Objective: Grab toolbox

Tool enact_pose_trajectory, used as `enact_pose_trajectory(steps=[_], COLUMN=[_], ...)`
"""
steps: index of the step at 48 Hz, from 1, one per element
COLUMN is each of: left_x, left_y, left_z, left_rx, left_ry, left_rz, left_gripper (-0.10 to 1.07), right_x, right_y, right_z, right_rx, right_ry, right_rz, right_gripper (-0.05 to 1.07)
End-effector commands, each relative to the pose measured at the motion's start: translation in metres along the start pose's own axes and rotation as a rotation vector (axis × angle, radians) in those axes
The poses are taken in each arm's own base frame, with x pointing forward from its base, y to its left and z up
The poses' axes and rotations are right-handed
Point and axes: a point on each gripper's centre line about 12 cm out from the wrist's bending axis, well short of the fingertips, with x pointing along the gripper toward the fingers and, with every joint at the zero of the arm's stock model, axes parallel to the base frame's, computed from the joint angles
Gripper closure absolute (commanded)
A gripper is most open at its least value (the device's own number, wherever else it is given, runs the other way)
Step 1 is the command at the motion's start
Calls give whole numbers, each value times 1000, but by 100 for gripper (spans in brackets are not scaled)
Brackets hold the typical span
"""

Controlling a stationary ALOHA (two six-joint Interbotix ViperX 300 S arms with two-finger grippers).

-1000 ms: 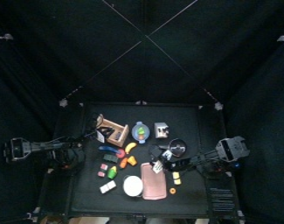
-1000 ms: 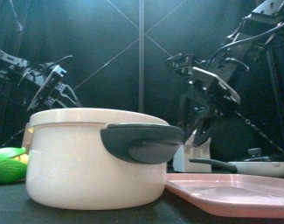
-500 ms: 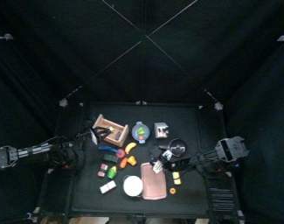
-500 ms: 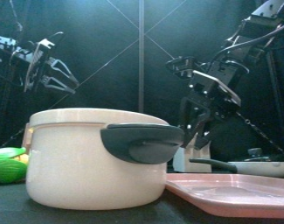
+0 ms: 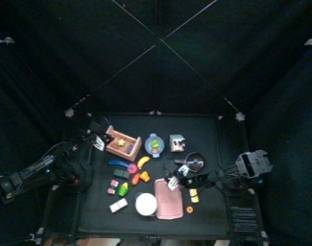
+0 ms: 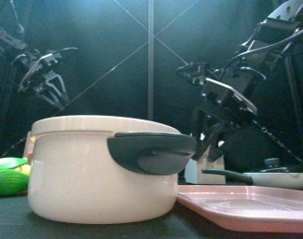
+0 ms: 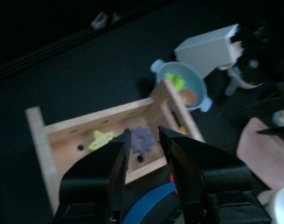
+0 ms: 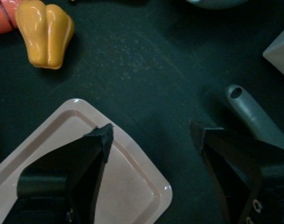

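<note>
The toolbox [image 5: 120, 141] is a reddish-brown box with raised walls at the table's back left. In the left wrist view the toolbox [image 7: 97, 140] shows a yellow bit and a purple piece inside. My left gripper [image 5: 98, 144] hangs at the toolbox's left end, just above it, with its jaws [image 7: 145, 136] open and empty; it also shows in the front view [image 6: 44, 82]. My right gripper [image 5: 186, 176] is open and empty at the right, low over the pink slab's [image 8: 92, 179] corner, and shows in the front view [image 6: 210, 145].
A blue bowl [image 7: 185, 80] and a grey-white box [image 7: 208, 48] stand just right of the toolbox. A dark pan [image 5: 194, 160] lies by my right gripper. A white pot [image 6: 91, 168] and the pink slab [image 6: 247, 201] stand at the front. Several small coloured toys lie mid-table.
My left arm has swung round and its gripper has drawn back and up to the toolbox's left end, with its jaws open. My right arm has hardly moved.
</note>
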Motion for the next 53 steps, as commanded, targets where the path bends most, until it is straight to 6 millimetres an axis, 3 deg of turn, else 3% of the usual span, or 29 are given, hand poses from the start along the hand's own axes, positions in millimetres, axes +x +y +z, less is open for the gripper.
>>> enact_pose_trajectory(steps=[1,13,35,53], left_x=[5,17,-1,10], left_y=[10,33,26,36], left_z=[-4,-26,3,-22], left_rx=[15,-7,70,67], left_ry=[13,29,-91,-11], left_rz=[45,125,123,153], left_gripper=[24,24,24,24], right_x=[-6,-4,-3,0], right_y=[4,6,5,5], right_z=[11,11,11,11], right_rx=[25,25,25,23], right_ry=[-23,-19,-18,-12], right_rz=[23,25,25,26], right_gripper=[3,3,3,3])
